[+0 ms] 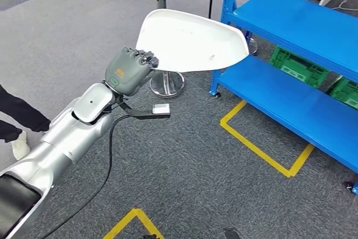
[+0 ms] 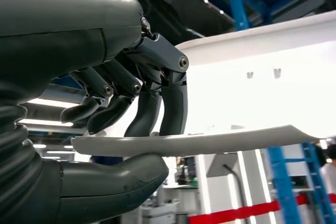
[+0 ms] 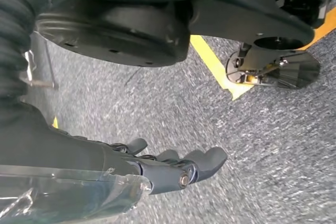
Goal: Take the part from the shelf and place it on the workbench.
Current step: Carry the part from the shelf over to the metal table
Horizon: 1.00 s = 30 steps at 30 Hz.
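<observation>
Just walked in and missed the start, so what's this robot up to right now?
The robot's left hand holds a white curved part by its edge, thumb under and fingers on top. The part is in the air over the grey carpet, beside the blue shelf and not resting on it. The right hand hangs near the floor, holding nothing.

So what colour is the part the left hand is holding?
White part, gripped at its edge by the left hand; clearest in the head view.

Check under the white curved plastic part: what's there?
Under the white curved plastic part: grey carpet, a chrome stanchion base partly covered, and the blue metal shelf's post. The left hand grips its edge.
</observation>
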Available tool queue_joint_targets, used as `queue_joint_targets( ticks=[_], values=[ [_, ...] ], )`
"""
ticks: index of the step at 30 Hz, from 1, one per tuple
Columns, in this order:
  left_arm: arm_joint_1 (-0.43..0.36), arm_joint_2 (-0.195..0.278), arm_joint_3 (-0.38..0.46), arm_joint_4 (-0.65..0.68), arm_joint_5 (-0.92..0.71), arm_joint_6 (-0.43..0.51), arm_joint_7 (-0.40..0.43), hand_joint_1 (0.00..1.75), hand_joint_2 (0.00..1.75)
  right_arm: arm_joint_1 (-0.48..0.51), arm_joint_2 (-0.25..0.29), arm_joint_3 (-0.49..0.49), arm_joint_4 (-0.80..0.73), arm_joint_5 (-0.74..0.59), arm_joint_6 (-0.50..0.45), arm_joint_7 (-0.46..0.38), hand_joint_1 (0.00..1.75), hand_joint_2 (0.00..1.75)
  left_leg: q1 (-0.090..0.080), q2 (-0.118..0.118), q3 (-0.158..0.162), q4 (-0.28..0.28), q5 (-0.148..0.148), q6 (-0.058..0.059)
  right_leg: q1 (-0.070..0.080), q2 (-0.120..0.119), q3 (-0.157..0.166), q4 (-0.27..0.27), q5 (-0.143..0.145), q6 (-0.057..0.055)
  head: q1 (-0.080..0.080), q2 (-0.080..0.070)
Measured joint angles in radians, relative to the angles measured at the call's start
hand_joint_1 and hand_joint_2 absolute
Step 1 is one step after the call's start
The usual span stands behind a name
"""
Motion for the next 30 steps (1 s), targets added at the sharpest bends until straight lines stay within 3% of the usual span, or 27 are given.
queue_joint_targets(
  ticks=[2,4,7,9,11,12,13,14,16,18,20,22,24,26,28,29,30],
  values=[
    [-0.003,0.0,0.001,0.0,0.0,0.0,0.0,1.75,1.75,0.0,0.0,0.0,0.0,0.0,0.0,0.0,0.0,1.75,-0.003,0.037,0.078,-0.13,0.051,0.003,0.004,-0.021,0.001,0.002,-0.003,0.005,-0.001,0.0],
    [-0.007,-0.001,0.001,0.0,0.0,0.0,0.001,1.75,1.75,0.0,0.0,0.0,0.0,0.0,0.0,0.0,0.0,1.75,-0.008,0.065,0.123,-0.214,0.068,0.015,0.01,-0.039,-0.001,0.004,-0.005,0.014,-0.001,0.0],
    [-0.007,0.002,0.001,0.0,0.0,0.0,0.001,1.75,1.75,-0.001,0.0,0.0,0.0,0.0,0.001,0.0,0.0,1.75,-0.011,0.041,0.121,-0.23,0.07,0.036,0.01,-0.061,-0.001,0.006,-0.01,0.029,-0.001,0.0],
    [-0.007,0.002,0.001,0.0,0.0,0.0,0.002,1.75,1.75,-0.001,0.0,0.0,0.0,0.0,0.001,-0.001,0.0,1.75,-0.007,0.021,0.121,-0.233,0.074,0.049,0.007,-0.025,-0.022,0.059,-0.045,0.037,0.003,0.0],
    [-0.006,0.0,0.001,0.0,0.0,0.0,0.002,1.75,1.75,-0.004,0.0,0.0,0.0,-0.001,0.001,-0.002,0.0,1.75,-0.005,0.001,0.121,-0.233,0.076,0.057,0.006,0.022,-0.076,0.183,-0.108,0.041,0.009,0.0],
    [-0.005,0.0,0.0,0.0,0.0,0.0,0.002,1.75,1.75,-0.007,0.0,0.0,0.0,-0.001,0.002,-0.003,0.0,1.75,-0.006,-0.01,0.121,-0.233,0.076,0.059,0.006,0.031,-0.105,0.246,-0.132,0.042,0.01,0.0],
    [-0.003,0.0,0.0,0.0,-0.001,0.0,0.002,1.75,1.75,-0.011,0.0,0.0,0.0,-0.001,0.002,-0.003,0.0,1.75,-0.006,-0.021,0.121,-0.233,0.077,0.059,0.006,0.035,-0.123,0.283,-0.14,0.042,0.01,0.0],
    [-0.002,0.0,-0.001,0.0,-0.001,0.0,0.002,1.75,1.75,-0.013,0.0,0.0,0.0,-0.001,0.002,-0.002,0.0,1.75,-0.006,-0.034,0.121,-0.233,0.078,0.058,0.006,0.037,-0.124,0.283,-0.129,0.041,0.01,0.0],
    [-0.001,0.0,0.0,0.0,-0.001,0.0,0.002,1.75,1.75,-0.012,0.0,0.0,0.0,0.0,0.001,-0.001,0.0,1.75,-0.005,-0.061,0.122,-0.233,0.08,0.055,0.002,0.052,-0.075,0.176,-0.062,0.039,0.01,0.0],
    [-0.002,0.0,0.0,0.0,-0.001,0.0,0.002,1.75,1.75,-0.007,0.0,0.0,0.0,0.0,0.001,0.0,0.0,1.75,-0.004,-0.086,0.117,-0.23,0.084,0.047,-0.005,0.094,-0.016,0.052,-0.018,0.038,0.009,0.0],
    [-0.003,0.0,0.0,0.0,-0.001,0.0,0.002,1.75,1.75,-0.005,0.001,0.0,0.0,0.0,0.001,0.0,0.0,1.75,0.0,-0.105,0.106,-0.23,0.093,0.034,-0.006,0.116,0.001,0.013,-0.016,0.034,0.009,0.0],
    [-0.002,0.002,0.001,0.0,-0.001,0.0,0.002,1.75,1.75,-0.006,0.002,0.0,0.0,0.0,0.002,0.001,0.0,1.75,0.005,-0.119,0.099,-0.235,0.1,0.021,-0.003,0.1,0.002,0.007,-0.009,0.023,0.009,0.0],
    [-0.004,0.006,0.001,0.0,-0.001,-0.001,0.002,1.75,1.75,-0.006,0.003,0.001,0.0,0.001,0.001,0.001,0.0,1.75,0.002,-0.087,0.082,-0.205,0.077,0.012,-0.004,0.078,0.004,-0.001,-0.001,0.009,0.003,0.0],
    [-0.007,0.007,0.001,0.0,-0.002,-0.001,0.003,1.75,1.75,-0.003,0.004,0.0,0.0,0.002,0.001,0.001,0.0,1.75,-0.001,-0.032,0.03,-0.094,0.015,0.006,-0.001,0.054,0.005,-0.005,0.001,0.002,-0.004,0.0],
    [-0.004,0.007,0.0,0.0,-0.002,-0.002,0.003,1.75,1.75,0.0,0.004,0.0,0.0,0.003,0.0,0.001,0.0,1.75,0.0,-0.011,-0.027,0.027,-0.031,0.002,0.001,0.026,0.004,-0.005,0.0,0.0,-0.005,0.0],
    [-0.003,0.007,0.0,0.0,-0.002,-0.003,0.003,1.75,1.75,0.0,0.004,0.0,0.0,0.004,-0.001,0.001,0.0,1.75,0.001,-0.008,-0.036,0.049,-0.031,0.001,0.001,0.012,0.004,-0.005,0.0,0.0,-0.005,0.0],
    [-0.002,0.007,0.0,0.0,-0.003,-0.003,0.003,1.75,1.75,0.0,0.004,0.0,0.0,0.005,-0.001,0.001,0.0,1.75,0.001,-0.005,-0.025,0.033,-0.014,0.0,0.002,0.0,0.004,-0.005,-0.001,0.0,-0.005,0.0]
  ],
)
